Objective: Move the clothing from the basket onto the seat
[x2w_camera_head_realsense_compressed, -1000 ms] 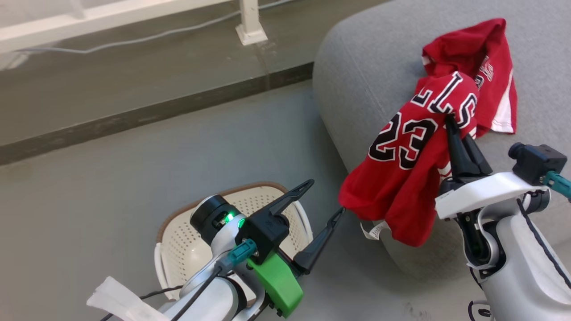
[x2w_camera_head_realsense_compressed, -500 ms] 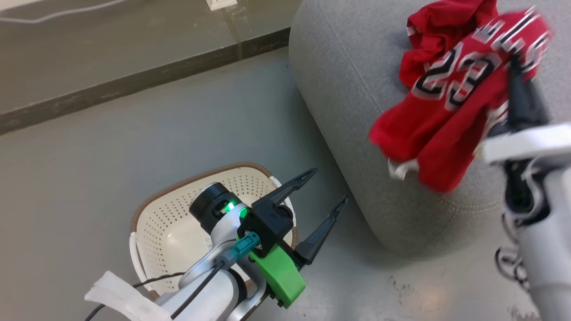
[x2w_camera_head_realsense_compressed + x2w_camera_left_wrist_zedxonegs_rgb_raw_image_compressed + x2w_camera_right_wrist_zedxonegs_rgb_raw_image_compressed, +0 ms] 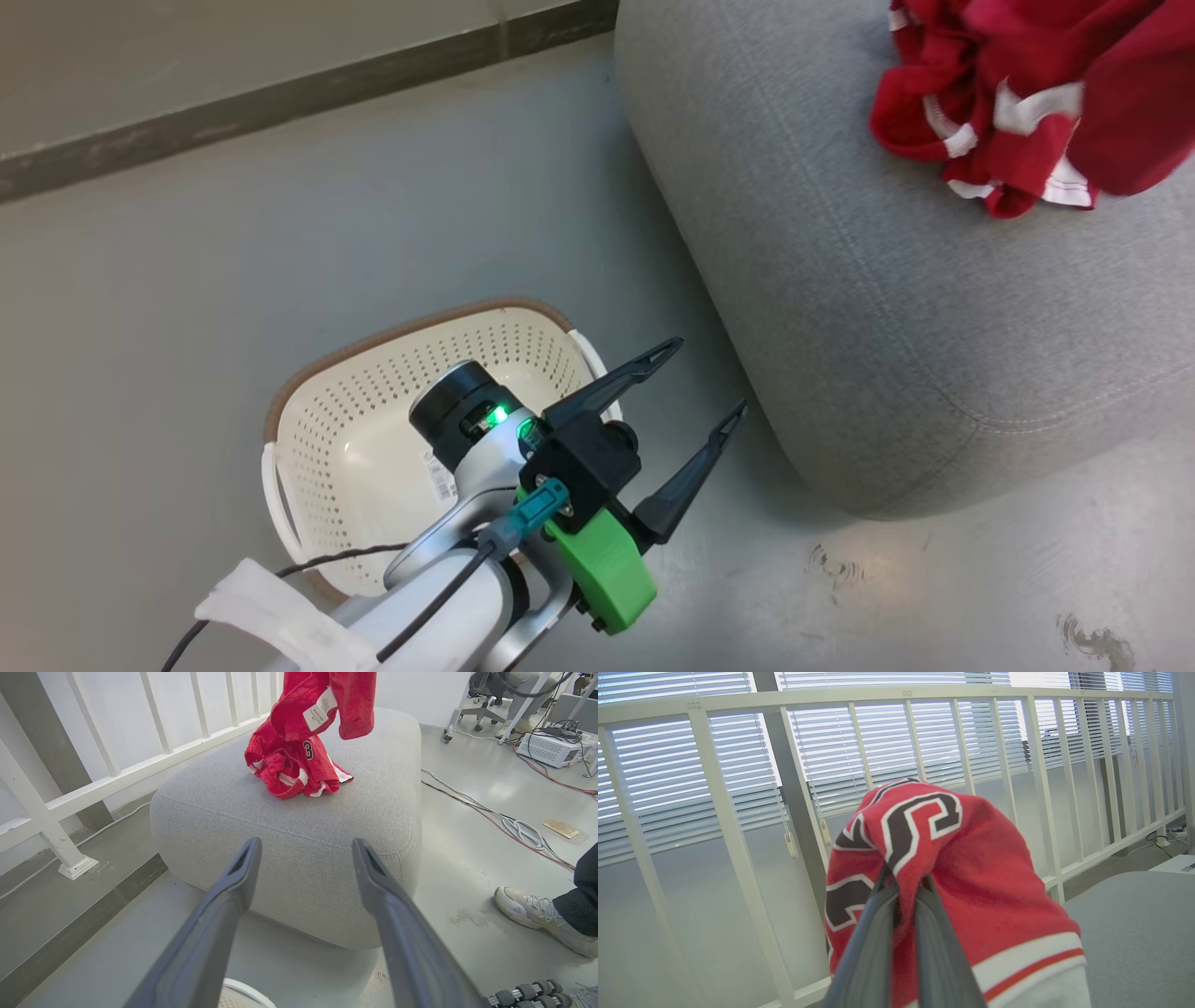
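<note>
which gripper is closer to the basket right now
Left. The left gripper hangs open just over the basket rim, pointing toward the seat. The right gripper is shut on a red jersey, up by the seat, away from the basket.

SITE: you're in a lab-style workspace | SIGNS: loose cables (image 3: 511, 825) across your grey floor (image 3: 467, 872), white equipment box (image 3: 551, 749), wheeled office chair (image 3: 483, 686), white railing (image 3: 896, 693), slatted blinds (image 3: 658, 765)

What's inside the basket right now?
The basket shows a bare smooth floor with a label sticker on it. The left arm covers its near right part, so what lies there cannot be seen.
</note>
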You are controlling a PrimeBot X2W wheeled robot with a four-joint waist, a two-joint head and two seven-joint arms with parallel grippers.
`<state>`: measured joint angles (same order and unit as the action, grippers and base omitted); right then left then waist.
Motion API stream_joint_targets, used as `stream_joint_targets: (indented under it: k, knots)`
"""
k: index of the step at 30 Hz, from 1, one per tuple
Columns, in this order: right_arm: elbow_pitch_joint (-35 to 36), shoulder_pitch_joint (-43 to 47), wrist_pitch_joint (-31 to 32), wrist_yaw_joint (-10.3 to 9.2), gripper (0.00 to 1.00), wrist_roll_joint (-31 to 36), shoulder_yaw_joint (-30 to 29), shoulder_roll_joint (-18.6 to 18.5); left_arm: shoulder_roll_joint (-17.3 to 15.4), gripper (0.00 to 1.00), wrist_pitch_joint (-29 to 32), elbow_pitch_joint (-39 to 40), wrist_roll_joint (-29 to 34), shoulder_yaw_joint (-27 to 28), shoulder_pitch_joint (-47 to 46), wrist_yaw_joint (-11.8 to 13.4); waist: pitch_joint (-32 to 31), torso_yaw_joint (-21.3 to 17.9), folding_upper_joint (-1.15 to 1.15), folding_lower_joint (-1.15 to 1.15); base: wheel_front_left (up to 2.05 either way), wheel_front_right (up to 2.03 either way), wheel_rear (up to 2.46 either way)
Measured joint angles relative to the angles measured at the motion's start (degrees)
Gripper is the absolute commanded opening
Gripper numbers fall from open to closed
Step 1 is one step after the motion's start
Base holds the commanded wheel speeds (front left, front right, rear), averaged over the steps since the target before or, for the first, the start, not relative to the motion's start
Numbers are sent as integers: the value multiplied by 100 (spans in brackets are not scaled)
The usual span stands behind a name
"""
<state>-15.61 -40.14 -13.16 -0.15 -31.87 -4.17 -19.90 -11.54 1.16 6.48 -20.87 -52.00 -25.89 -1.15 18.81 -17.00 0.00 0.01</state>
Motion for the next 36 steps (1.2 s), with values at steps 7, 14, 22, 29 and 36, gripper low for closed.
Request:
stream_joint_targets:
  k: [7, 14, 22, 29, 36]
  knots:
    - [-533, -680, 34, -73, 0, -33, -247, -445, 45, 100, 90, 82, 60, -33, -112, -19, 277, 195, 0, 0, 0, 0, 0]
    - [-1274, -801, 63, -97, 0, 12, -254, -547, 99, 100, 132, 151, 149, -23, -282, -19, 676, 447, 0, 0, 0, 0, 0]
    - [-2119, -739, 66, -100, 0, -69, -235, -246, 85, 100, 89, 125, 169, 0, -378, -44, 1033, 619, 0, 0, 0, 0, 0]
    - [-2661, -632, 56, -93, 0, -461, -449, 86, 59, 100, 45, 69, 185, 7, -385, -45, 1122, 643, 0, 0, 0, 0, 0]
    - [-2904, -639, -1, 26, 100, -438, -444, 29, 25, 100, -26, -57, 183, 11, -400, -115, 1074, 619, 0, 0, 0, 0, 0]
